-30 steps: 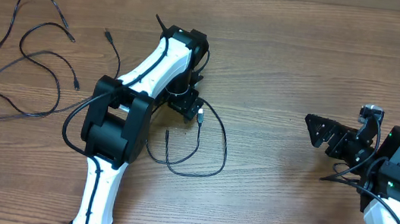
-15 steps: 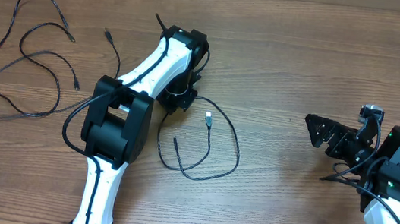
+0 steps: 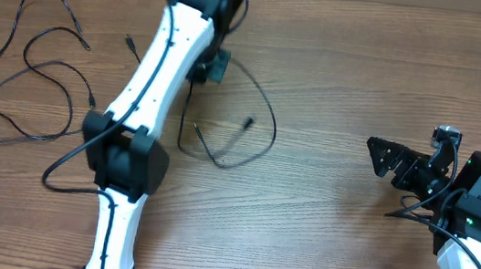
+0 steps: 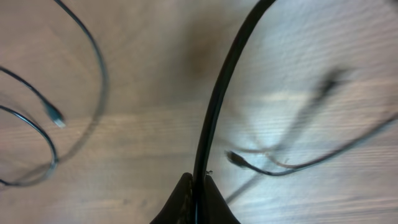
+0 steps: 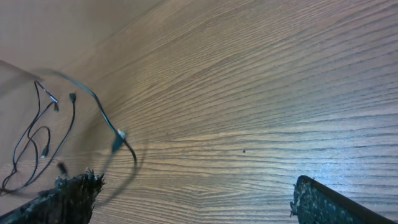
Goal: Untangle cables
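Note:
One thin black cable (image 3: 270, 129) forms a loop at the table's middle, with a plug end (image 3: 247, 120) inside the loop. My left gripper (image 3: 210, 65) is shut on this cable (image 4: 217, 93) near the far edge; in the left wrist view it runs straight up out of the closed gripper (image 4: 198, 186). Its lower stretch (image 4: 280, 168) trails blurred over the wood. More tangled cables (image 3: 29, 63) lie at the far left, apart from the loop. My right gripper (image 3: 392, 160) hangs open at the right, well away, its fingertips (image 5: 68, 193) spread with nothing between them.
Brown wooden table (image 3: 368, 67). The left arm (image 3: 151, 78) stretches from the near edge to the far edge, between the left-hand cables and the loop. In the right wrist view the held cable's plug (image 5: 118, 140) and the far cables (image 5: 37, 130) show at the left.
My left gripper has shut on the cable and carried it toward the far edge, dragging the loop away from the near side. The right arm has not moved.

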`<move>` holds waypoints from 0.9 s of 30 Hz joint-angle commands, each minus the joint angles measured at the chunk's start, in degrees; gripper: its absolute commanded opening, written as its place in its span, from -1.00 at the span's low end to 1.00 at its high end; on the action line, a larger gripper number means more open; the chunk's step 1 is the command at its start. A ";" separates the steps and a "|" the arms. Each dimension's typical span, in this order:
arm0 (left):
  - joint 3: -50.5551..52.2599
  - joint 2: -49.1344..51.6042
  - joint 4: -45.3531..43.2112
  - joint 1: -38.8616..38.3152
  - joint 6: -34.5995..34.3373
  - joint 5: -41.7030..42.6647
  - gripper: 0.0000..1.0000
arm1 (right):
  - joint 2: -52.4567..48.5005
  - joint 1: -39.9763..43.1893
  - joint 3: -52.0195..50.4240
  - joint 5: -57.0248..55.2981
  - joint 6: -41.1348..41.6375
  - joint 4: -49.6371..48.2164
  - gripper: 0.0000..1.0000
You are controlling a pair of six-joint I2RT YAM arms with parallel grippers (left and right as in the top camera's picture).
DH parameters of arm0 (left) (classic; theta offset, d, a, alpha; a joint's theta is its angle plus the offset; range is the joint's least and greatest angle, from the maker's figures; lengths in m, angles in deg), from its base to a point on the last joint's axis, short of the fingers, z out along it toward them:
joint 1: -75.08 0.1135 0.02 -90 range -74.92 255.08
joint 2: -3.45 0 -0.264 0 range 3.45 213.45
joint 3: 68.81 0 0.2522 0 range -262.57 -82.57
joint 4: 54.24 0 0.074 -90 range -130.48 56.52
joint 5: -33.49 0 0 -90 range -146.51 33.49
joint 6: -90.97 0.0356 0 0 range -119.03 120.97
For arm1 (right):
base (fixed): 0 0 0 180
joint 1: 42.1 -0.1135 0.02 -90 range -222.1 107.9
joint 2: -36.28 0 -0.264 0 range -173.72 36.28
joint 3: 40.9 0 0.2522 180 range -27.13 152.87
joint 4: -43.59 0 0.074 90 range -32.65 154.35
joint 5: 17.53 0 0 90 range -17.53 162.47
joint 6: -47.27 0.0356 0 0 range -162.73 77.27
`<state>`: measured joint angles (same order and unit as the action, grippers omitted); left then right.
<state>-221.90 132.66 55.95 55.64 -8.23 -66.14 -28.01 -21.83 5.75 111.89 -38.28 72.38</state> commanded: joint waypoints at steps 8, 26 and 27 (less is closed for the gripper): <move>-10.21 -22.56 -0.24 -0.09 -3.43 1.57 -0.92 | -0.09 0.37 0.50 -0.37 -0.46 -0.15 1.00; -10.05 -38.27 0.37 -0.09 -33.00 -0.50 -0.92 | -0.09 0.37 0.50 -0.35 -0.44 0.50 1.00; -10.03 -38.80 0.37 -0.07 -35.39 -1.60 -0.92 | -0.09 0.37 0.50 -0.35 -0.44 0.57 1.00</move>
<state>-231.80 96.38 56.43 55.61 -31.57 -65.20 -28.01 -21.83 5.75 111.86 -38.28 72.97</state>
